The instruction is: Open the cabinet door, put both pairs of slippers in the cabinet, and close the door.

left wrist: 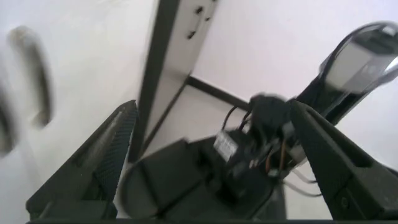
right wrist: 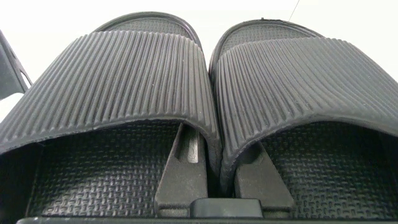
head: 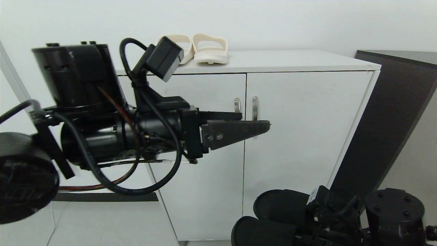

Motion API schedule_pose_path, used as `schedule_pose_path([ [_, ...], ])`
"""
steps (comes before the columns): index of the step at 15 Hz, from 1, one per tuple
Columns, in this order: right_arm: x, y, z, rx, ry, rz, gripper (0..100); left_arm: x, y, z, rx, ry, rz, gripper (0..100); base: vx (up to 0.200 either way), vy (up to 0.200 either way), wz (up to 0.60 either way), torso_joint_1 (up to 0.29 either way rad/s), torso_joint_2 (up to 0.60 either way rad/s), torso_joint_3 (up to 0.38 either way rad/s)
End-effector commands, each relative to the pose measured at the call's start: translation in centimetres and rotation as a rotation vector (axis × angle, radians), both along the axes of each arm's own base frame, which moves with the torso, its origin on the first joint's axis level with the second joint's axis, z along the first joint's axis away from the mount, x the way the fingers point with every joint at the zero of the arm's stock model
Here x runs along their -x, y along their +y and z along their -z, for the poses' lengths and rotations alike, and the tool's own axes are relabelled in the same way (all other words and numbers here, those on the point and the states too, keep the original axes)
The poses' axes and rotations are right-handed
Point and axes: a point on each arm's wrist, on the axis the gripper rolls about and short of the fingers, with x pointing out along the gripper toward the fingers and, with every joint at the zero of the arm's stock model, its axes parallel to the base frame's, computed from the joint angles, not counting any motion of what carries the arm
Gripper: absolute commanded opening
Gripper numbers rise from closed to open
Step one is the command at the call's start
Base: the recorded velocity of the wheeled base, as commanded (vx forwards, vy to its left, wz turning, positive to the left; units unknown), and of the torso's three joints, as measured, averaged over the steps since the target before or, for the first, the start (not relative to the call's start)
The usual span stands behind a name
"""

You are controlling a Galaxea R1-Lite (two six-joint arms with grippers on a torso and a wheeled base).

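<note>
The white cabinet (head: 300,119) has both doors shut, with two metal handles (head: 254,107) at the middle seam. A cream pair of slippers (head: 208,48) lies on its top. My left gripper (head: 256,120) is held level in front of the handles and is open (left wrist: 211,109). A handle (left wrist: 31,74) lies outside its fingers, close beside one of them. Low at the right, my right gripper (right wrist: 217,165) is shut on the black pair of slippers (head: 280,206). Its fingers (right wrist: 183,168) reach under the ribbed straps (right wrist: 124,74) and pinch the two inner sides together.
A dark grey panel (head: 385,130) leans against the cabinet's right side. A white wall runs behind, and pale floor (head: 109,222) lies at the lower left. The left arm's body and cables (head: 102,136) hide part of the left door.
</note>
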Motion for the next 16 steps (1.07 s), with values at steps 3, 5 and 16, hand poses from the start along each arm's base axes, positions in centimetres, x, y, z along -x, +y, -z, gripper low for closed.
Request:
schedule_pose_path([
  [3, 0.0, 0.0, 0.1, 0.003, 0.0, -0.002, 0, -2.5, -4.1, 1.0, -0.011, 0.049, 0.05, 100, 0.0, 0.0, 0.0, 0.0, 0.0, 0.0],
  [5, 0.0, 0.0, 0.1, 0.003, 0.0, -0.002, 0, -3.1, -4.6, 1.5, -0.021, 0.056, 0.033, 100, 0.0, 0.0, 0.0, 0.0, 0.0, 0.0],
  [16, 0.0, 0.1, 0.2, 0.009, 0.004, -0.004, 0, -5.9, -5.7, 3.0, 0.001, 0.036, -0.267, 100, 0.0, 0.0, 0.0, 0.0, 0.0, 0.0],
])
